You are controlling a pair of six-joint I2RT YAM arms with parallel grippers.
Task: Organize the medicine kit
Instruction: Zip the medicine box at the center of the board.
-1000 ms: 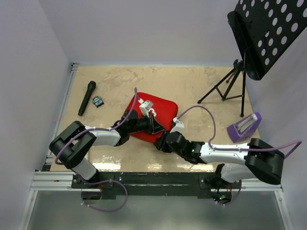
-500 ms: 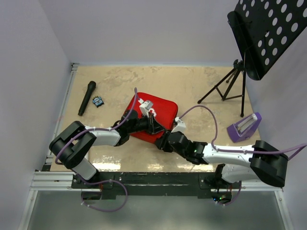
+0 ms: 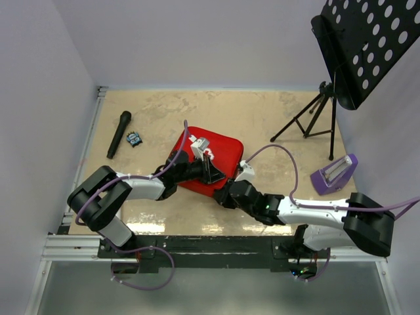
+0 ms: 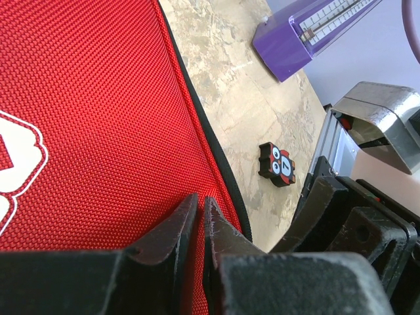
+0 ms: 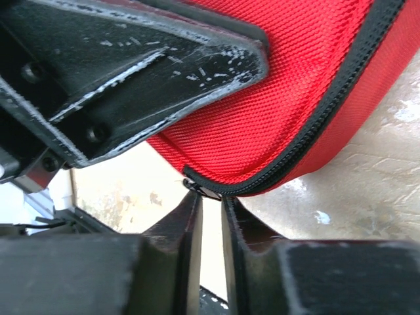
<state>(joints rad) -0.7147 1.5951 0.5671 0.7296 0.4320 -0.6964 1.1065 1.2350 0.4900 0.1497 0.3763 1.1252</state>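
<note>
The mottled beige table carries the red medicine kit lying flat near its middle. Well left of the kit lies a black microphone, with a small blue-and-black object just beside it on the kit's side. Right of the kit stand a music stand's tripod and a purple metronome. A small owl-faced piece lies near the kit's zipper edge.
</note>
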